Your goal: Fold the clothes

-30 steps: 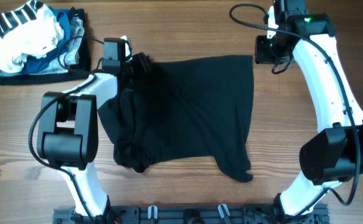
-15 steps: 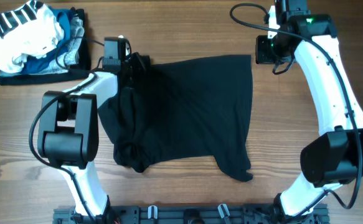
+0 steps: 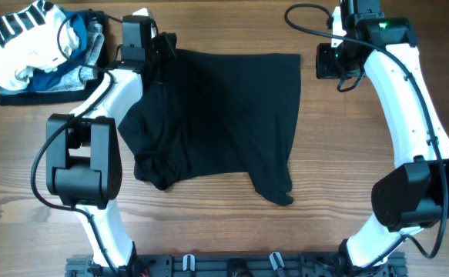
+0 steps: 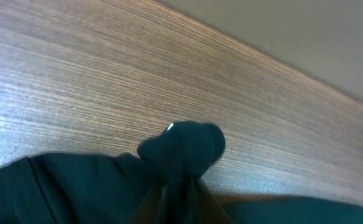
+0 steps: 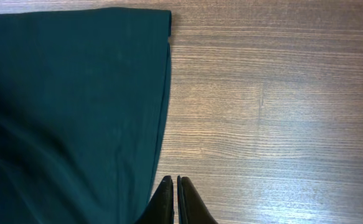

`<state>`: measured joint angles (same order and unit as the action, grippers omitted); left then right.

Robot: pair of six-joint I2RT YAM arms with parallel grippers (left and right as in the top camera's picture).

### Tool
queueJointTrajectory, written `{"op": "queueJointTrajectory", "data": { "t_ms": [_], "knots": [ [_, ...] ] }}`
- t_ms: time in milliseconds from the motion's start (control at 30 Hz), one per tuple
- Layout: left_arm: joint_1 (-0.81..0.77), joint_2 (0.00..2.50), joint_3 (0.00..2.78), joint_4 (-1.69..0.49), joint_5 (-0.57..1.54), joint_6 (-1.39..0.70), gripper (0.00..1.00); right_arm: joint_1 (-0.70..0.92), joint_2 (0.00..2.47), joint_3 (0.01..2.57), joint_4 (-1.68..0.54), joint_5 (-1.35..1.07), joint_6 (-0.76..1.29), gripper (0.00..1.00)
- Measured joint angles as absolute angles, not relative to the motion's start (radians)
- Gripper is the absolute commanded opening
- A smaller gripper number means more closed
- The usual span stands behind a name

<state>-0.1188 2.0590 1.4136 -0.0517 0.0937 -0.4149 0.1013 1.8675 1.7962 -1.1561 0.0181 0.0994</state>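
Observation:
A black garment (image 3: 216, 115) lies spread on the wooden table, its lower left part bunched. My left gripper (image 3: 165, 48) is shut on the garment's top left corner; in the left wrist view the pinched cloth (image 4: 181, 149) bunches above the fingers. My right gripper (image 3: 326, 61) is shut and empty, held just right of the garment's top right corner. In the right wrist view its fingertips (image 5: 174, 182) hover by the garment's right edge (image 5: 75, 106).
A pile of folded and crumpled clothes (image 3: 43, 50), white, striped and blue, sits at the back left corner. Bare wood (image 5: 274, 112) lies right of the garment. A rail with hooks (image 3: 232, 265) runs along the front edge.
My left gripper has pulled the garment's top left corner toward the back and left. The whole garment slid left with it, away from my right gripper. The right arm stayed still.

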Motion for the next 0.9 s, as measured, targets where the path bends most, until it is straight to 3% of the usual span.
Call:
{"op": "queueJointTrajectory", "data": {
  "t_ms": [67, 133, 167, 200, 233, 267, 300, 333, 367, 433, 567, 767, 867, 900],
  "knots": [
    [-0.119, 2.059, 1.414, -0.057, 0.064, -0.405, 0.04, 0.101, 1.868, 1.796, -1.159, 0.019, 0.099, 0.04],
    [-0.117, 2.059, 1.414, -0.060, 0.018, -0.404, 0.04, 0.101, 1.868, 1.796, -1.161, 0.018, 0.099, 0.04],
    [-0.115, 2.059, 1.414, -0.056, 0.006, -0.399, 0.17, 0.102, 1.868, 1.796, -1.160, 0.018, 0.099, 0.05],
    [-0.105, 2.059, 1.414, -0.052, -0.007, -0.398, 0.56, 0.102, 1.868, 1.796, -1.161, 0.018, 0.099, 0.20],
    [-0.087, 2.059, 1.414, -0.054, -0.014, -0.398, 0.66, 0.102, 1.868, 1.796, -1.161, 0.019, 0.100, 0.34],
    [-0.073, 2.059, 1.414, -0.065, -0.018, -0.395, 0.76, 0.102, 1.868, 1.796, -1.159, 0.018, 0.091, 0.40],
    [-0.061, 2.059, 1.418, -0.101, -0.016, -0.396, 0.77, 0.103, 1.868, 1.796, -1.152, 0.015, 0.088, 0.37],
    [-0.054, 2.059, 1.421, -0.154, -0.005, -0.398, 0.77, 0.104, 1.868, 1.796, -1.143, 0.015, 0.086, 0.40],
    [-0.053, 2.059, 1.421, -0.199, 0.008, -0.398, 0.76, 0.104, 1.868, 1.796, -1.126, 0.015, 0.083, 0.51],
    [-0.059, 2.059, 1.422, -0.272, 0.028, -0.398, 0.76, 0.104, 1.868, 1.796, -1.084, 0.014, 0.079, 0.55],
    [-0.074, 2.059, 1.422, -0.315, 0.047, -0.398, 0.79, 0.104, 1.880, 1.794, -1.049, 0.002, 0.080, 0.55],
    [-0.074, 2.059, 1.422, -0.315, 0.051, -0.398, 0.82, 0.104, 2.091, 1.788, -1.033, -0.078, 0.076, 0.63],
    [-0.074, 2.059, 1.422, -0.323, 0.051, -0.398, 0.81, 0.104, 2.122, 1.788, -1.031, -0.101, 0.072, 0.47],
    [-0.074, 2.059, 1.422, -0.342, 0.051, -0.398, 0.81, 0.104, 2.127, 1.788, -1.031, -0.109, 0.066, 0.24]
  ]
}}
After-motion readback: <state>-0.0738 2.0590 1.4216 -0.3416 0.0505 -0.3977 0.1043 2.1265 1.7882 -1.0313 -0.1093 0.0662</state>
